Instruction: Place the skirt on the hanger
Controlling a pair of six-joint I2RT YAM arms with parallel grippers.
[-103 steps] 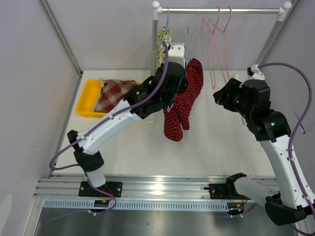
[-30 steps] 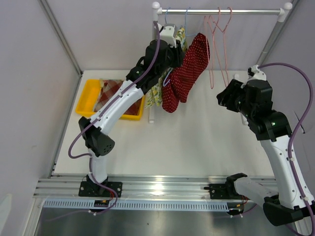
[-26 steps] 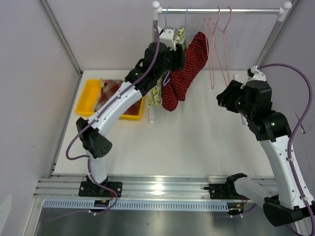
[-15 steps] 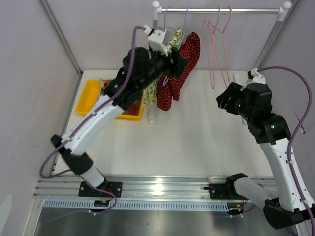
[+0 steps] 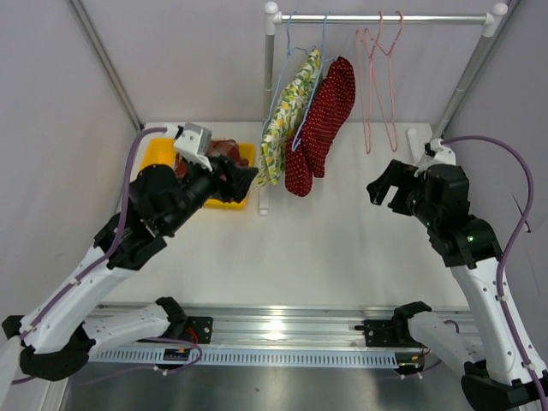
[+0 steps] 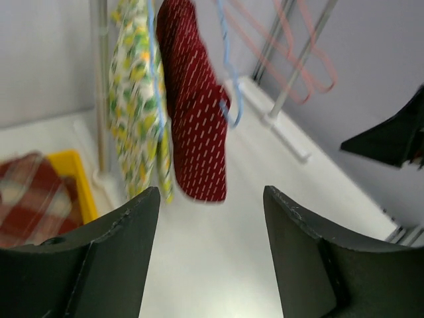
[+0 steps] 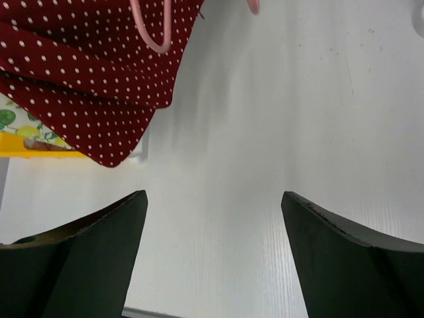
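Showing one dark red, white-dotted skirt (image 5: 324, 111) hanging on one of two thin blue wire hangers (image 5: 324, 38) under a silver metal clothes rail (image 5: 428, 18). Showing one yellow-and-green floral garment (image 5: 287, 120) hanging on the other, touching the skirt's left side and overlapping the rail's white upright post (image 5: 268, 86). Showing two bare pink wire hangers (image 5: 377, 77) dangling further right on the rail. Showing one yellow plastic tray (image 6: 73, 182) lying below the rail's left end, holding one red plaid cloth (image 6: 26, 192). Showing the left gripper (image 6: 211, 192) standing spread wide, pinching nothing, below-left of the rail, and the right gripper (image 7: 213, 193) gaping likewise, below-right.
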